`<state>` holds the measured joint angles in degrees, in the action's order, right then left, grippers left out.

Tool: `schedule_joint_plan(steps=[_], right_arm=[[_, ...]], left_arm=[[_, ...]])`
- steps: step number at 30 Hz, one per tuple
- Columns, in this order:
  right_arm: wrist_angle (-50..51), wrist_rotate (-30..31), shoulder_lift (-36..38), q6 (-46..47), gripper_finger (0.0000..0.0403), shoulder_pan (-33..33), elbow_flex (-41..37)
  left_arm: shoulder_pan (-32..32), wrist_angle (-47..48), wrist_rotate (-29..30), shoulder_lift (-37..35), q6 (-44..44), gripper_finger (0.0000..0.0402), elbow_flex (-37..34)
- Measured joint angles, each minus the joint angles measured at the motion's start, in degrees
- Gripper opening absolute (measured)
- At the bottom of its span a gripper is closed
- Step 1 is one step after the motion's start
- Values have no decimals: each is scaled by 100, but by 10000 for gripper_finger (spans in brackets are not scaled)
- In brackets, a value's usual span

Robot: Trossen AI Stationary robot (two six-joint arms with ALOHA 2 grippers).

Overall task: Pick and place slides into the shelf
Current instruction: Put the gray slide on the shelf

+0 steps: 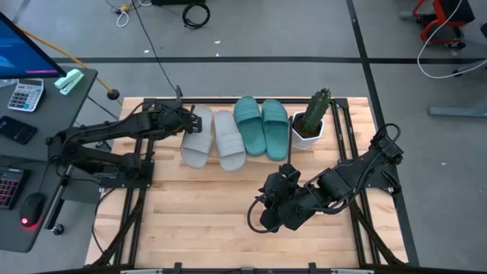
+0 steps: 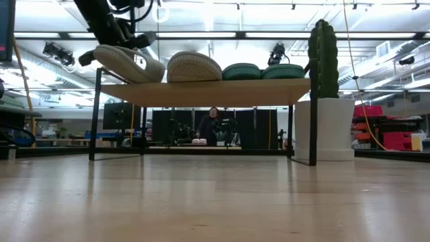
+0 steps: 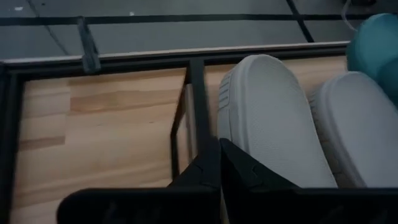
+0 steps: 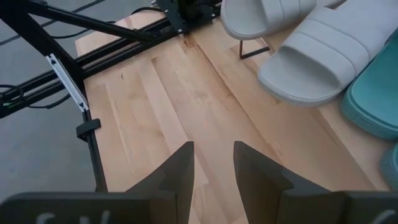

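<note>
Four slides lie side by side on the shelf [image 2: 201, 92] at the table's far side: two light grey on the left, two teal [image 1: 262, 125] on the right. The leftmost grey slide [image 1: 198, 137] sits tilted, its left side raised and its right side on the plank [image 2: 127, 64]. The second grey slide [image 1: 230, 141] lies flat. My left gripper [image 1: 185, 122] is shut at the tilted slide's left side. My right gripper [image 1: 262, 219] hovers open above the table's near right part, with nothing between its fingers [image 4: 213, 155]. My left gripper lays its shut fingers [image 3: 239, 171] against the left edge [image 3: 227, 124] of the leftmost grey slide, slanting down from the table's left. The fingers hide the exact place of touch. The slide leans with that side up, its other side on the shelf.
A cactus in a white pot [image 1: 310, 122] stands just right of the shelf. Bare wooden tabletop [image 1: 198, 221] stretches in front of the shelf. A desk with a calculator [image 1: 25, 95] and a mouse lies left of the table. A person [image 2: 213, 124] stands far back in the room.
</note>
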<state>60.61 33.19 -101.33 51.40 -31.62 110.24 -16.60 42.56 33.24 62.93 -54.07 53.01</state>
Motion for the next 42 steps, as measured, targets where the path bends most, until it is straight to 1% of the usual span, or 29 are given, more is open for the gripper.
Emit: schedule_joint_plan(steps=[6,11,16,19,23,26,29,32,35,42], right_arm=[[-39,-2,1,9,119,-4,0],[-47,-4,1,11,119,-4,0],[-47,-4,1,7,119,-4,0],[-47,-4,1,7,119,-4,0],[-46,-4,1,-2,119,-4,0],[-45,-4,1,-40,119,-2,0],[-44,-2,1,-48,119,0,0],[-45,49,1,-48,119,0,0],[-46,98,1,-42,119,0,0],[-47,107,1,-37,119,0,0]], left_arm=[[0,-253,-132,122,73,8,0],[0,-244,-134,125,129,4,0],[4,-149,-168,15,228,9,-2],[9,242,-210,-134,222,4,51],[53,884,-205,-313,110,8,386],[81,1158,-134,-408,243,5,642],[115,1444,-276,-499,175,5,859],[316,1537,-534,-535,16,9,920],[581,1792,-724,-530,-229,4,933],[1085,2268,-671,-476,-720,5,929]])
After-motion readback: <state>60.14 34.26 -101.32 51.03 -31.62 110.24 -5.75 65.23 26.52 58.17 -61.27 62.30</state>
